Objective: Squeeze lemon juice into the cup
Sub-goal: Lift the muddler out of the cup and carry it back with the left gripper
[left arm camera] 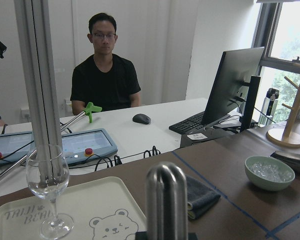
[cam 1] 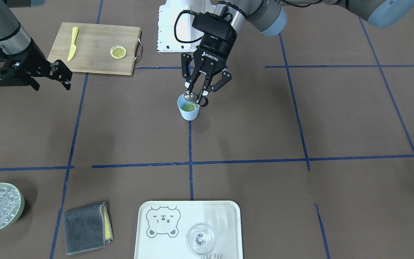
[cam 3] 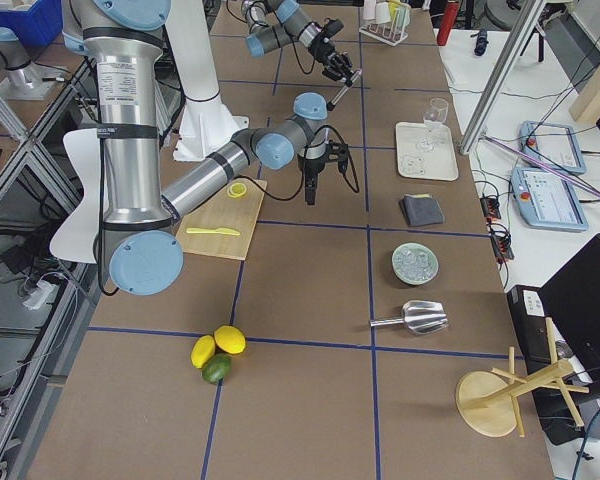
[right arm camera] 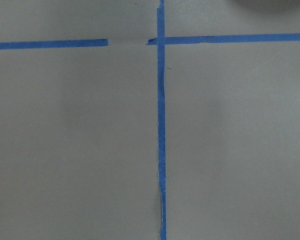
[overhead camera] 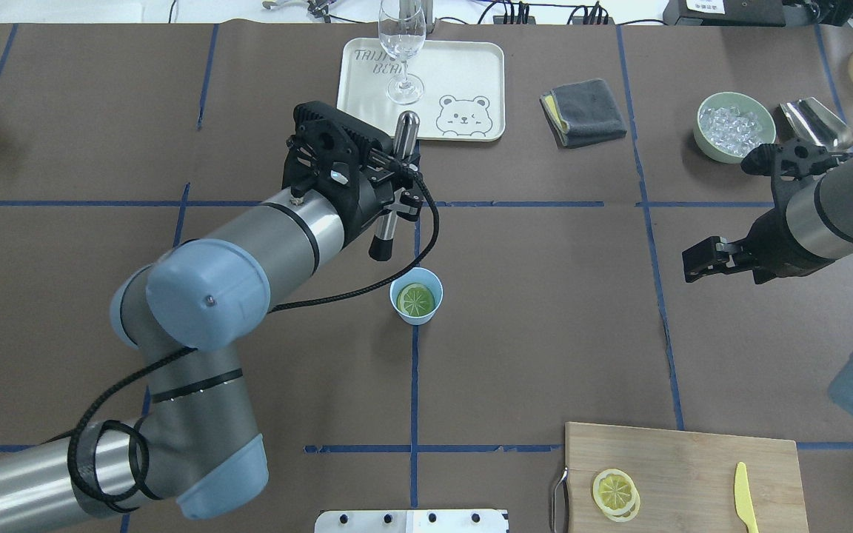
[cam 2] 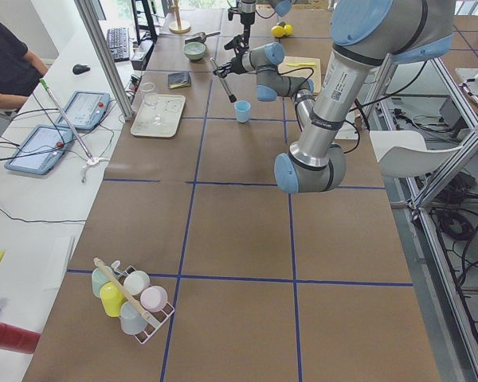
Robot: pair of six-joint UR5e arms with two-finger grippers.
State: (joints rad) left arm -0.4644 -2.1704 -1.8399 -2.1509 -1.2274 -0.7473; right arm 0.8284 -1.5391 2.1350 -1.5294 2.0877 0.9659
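The lemon was found lying flat in the bottom of the cup, which stood upright on the table near its middle, on a blue tape line. A pressing rod with a steel shaft and black lower tip was noted clamped between the pressed-in fingers of the left gripper. It was held tilted, with the black tip raised just beside the cup's rim and not inside the mouth. No contact between rod and slice was seen. The right gripper was observed well apart, above bare table. Nothing was seen in it, and its fingers were wide open. Another lemon slice was recorded on the cutting board beside a yellow knife, untouched. The step in hand was judged to be the carrying away of the rod, with the placing into the cup already done. For the next move, the rod would need to be carried away from the cup. The rod would best be kept clear of the rim, as the unsupported cup could be tipped or slid.
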